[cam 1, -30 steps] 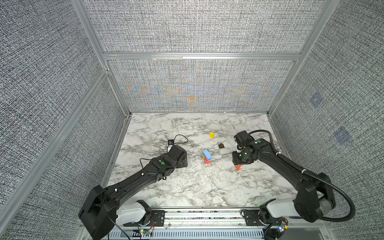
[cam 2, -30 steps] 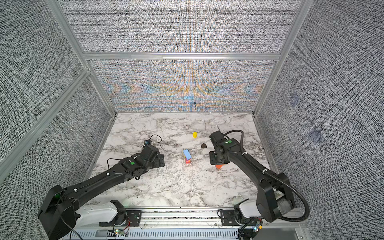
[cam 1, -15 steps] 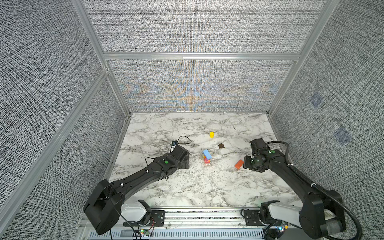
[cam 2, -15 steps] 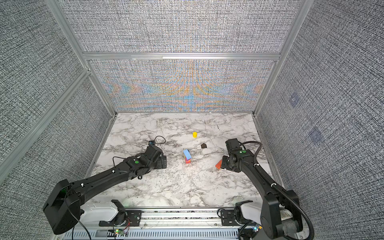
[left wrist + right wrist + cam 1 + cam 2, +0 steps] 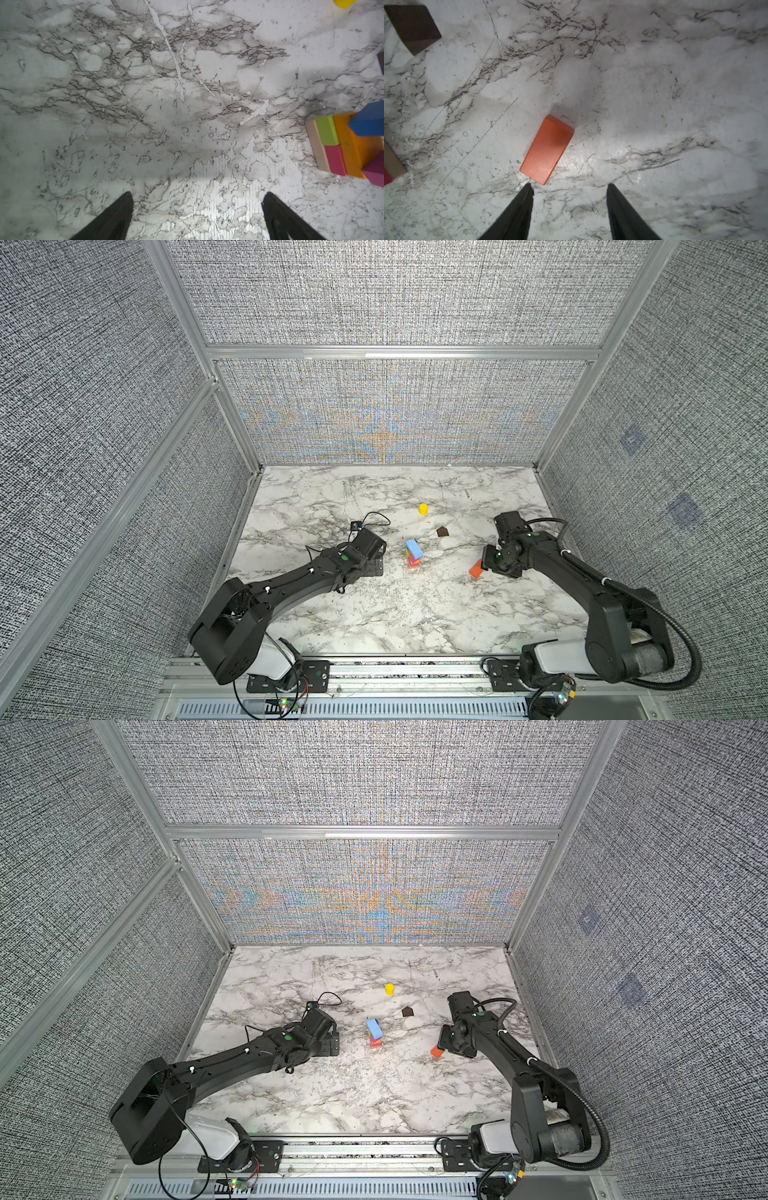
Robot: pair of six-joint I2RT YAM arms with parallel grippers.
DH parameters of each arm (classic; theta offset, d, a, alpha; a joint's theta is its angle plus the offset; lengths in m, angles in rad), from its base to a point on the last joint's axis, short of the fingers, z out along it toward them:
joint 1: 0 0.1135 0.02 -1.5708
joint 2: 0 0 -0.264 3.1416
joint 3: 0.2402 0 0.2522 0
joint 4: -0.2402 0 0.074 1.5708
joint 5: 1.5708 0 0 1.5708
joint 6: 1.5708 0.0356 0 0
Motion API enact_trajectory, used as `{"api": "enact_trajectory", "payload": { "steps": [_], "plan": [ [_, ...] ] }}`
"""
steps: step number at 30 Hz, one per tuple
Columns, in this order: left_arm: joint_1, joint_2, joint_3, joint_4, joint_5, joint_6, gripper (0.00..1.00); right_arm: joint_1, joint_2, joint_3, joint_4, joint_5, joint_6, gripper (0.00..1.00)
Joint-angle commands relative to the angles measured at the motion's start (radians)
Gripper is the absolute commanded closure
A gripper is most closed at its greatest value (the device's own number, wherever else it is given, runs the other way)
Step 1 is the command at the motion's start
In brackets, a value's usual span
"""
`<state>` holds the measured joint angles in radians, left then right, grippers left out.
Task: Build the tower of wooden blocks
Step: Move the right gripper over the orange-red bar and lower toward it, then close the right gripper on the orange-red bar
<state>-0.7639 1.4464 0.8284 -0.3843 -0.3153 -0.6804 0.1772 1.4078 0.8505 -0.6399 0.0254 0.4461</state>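
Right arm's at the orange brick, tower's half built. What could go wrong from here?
1. The orange brick lies askew, off-centre from the open right gripper; closing as is may clip a corner and spin it.
2. The blue block sits crooked atop the tower; adding a brick there could topple it.

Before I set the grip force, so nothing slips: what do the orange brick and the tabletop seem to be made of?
The orange brick: probably painted wood, with a smooth, even satin coat, crisp edges and a faint sheen. The tabletop: marble pattern, likely printed laminate rather than stone; fine scratches and a glossy glare patch suggest a thin, smooth surface.
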Motion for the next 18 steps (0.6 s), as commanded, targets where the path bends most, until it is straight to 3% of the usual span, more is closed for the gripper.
{"api": "enact_trajectory", "payload": {
  "steps": [1, 18],
  "plan": [
    [0.000, 0.015, 0.006, 0.031, -0.028, 0.015, 0.01, -0.002, 0.030, 0.014, 0.030, -0.006, 0.014, 0.40],
    [0.000, 0.128, 0.048, 0.050, -0.056, 0.022, 0.01, 0.011, 0.179, 0.040, 0.098, -0.053, 0.019, 0.41]
  ]
}}
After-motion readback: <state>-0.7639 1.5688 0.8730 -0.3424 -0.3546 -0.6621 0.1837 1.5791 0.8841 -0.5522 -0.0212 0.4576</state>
